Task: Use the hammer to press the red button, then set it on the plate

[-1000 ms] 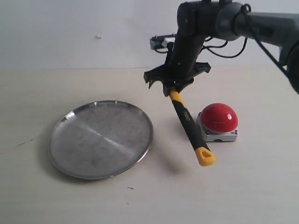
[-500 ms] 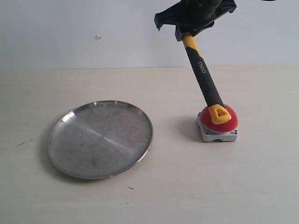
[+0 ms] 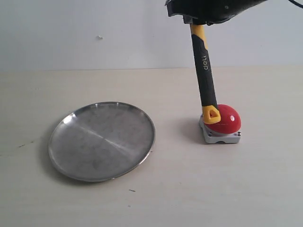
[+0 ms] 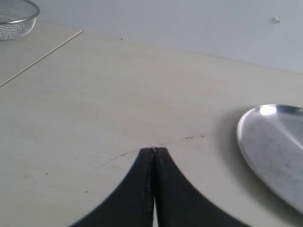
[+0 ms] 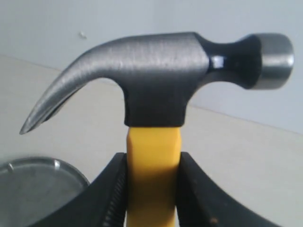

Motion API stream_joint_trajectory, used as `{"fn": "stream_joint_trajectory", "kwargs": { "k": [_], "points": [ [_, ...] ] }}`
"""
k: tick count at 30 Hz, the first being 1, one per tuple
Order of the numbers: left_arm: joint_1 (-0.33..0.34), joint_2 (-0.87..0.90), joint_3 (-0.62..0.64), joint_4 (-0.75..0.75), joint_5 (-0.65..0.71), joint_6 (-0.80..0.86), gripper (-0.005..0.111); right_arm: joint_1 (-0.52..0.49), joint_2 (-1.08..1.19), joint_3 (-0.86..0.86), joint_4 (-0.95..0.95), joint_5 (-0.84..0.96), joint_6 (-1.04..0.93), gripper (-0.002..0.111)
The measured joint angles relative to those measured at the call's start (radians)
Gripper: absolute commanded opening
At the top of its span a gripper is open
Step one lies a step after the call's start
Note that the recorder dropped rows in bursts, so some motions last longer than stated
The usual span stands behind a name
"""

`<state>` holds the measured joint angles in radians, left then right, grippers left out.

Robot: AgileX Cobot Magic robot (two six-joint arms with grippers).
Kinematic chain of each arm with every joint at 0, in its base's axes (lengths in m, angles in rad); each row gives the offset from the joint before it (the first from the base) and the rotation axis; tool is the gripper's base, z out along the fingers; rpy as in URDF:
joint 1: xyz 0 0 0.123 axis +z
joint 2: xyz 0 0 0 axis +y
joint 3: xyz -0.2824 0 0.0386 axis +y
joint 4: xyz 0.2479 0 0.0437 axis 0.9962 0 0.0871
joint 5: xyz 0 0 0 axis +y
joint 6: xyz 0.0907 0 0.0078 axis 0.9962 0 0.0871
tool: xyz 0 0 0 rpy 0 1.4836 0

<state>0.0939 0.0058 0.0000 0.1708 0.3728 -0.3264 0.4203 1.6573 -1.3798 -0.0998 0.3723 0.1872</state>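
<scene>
My right gripper (image 5: 152,189) is clamped on the yellow neck of the hammer (image 3: 204,71), just under its dark metal head. The hammer hangs almost upright, in front of the red button (image 3: 225,119). Its yellow end hangs free in front of the dome on the side facing the plate (image 3: 102,141). The plate lies flat on the pale table (image 3: 189,189), well apart from the button. My left gripper (image 4: 154,156) has its fingers pressed together, holding nothing.

- Tabletop (image 3: 156,198): pale wood-grain, matte, fills the lower frame.
- Wall (image 3: 71,28): plain off-white, upper frame.
- Speck (image 3: 100,37): small, on the wall, upper left.
- Mesh basket (image 4: 14,21): wire, seen in the left wrist view.
</scene>
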Motion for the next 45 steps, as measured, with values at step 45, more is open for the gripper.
{"fn": "stream_joint_trajectory", "kwargs": {
  "k": [45],
  "points": [
    [0.0, 0.0, 0.0, 0.0, 0.0, 0.0, 0.0, 0.0, -0.141, 0.603, 0.075, -0.902, 0.073, 0.0]
  ]
}}
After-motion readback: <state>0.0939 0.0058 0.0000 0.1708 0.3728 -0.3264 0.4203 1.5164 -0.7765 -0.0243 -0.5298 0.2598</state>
